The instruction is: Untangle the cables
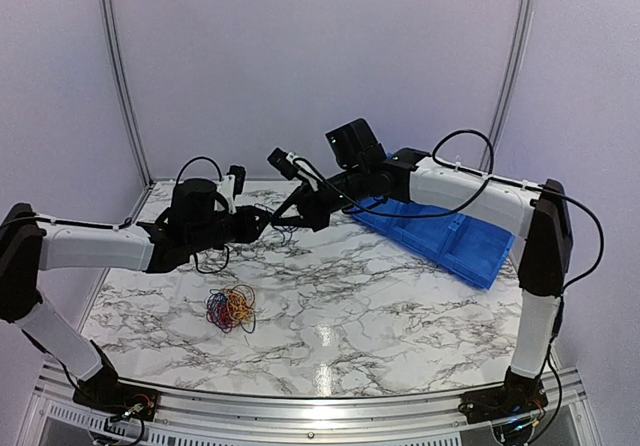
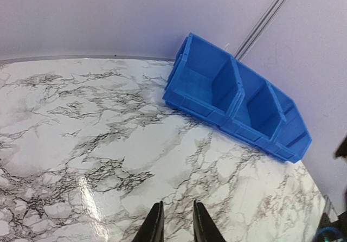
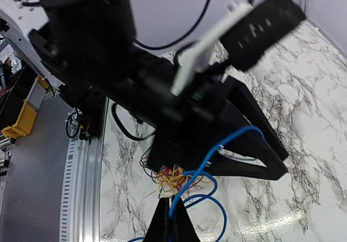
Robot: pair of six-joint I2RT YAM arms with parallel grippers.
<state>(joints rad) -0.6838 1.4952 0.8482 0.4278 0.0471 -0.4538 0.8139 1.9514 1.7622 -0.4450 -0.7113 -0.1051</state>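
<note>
right pincer clamped on blue cable, held mid-air. left pincer narrow gap, nothing in it. other cables bunched on surface below. risk: if blue is still looped into the bunch, pulling higher cinches the knot or drags it all.

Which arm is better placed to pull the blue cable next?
Probably the right one: the right gripper is shut on the blue cable, while the left gripper stands slightly open with nothing between its fingers.
</note>
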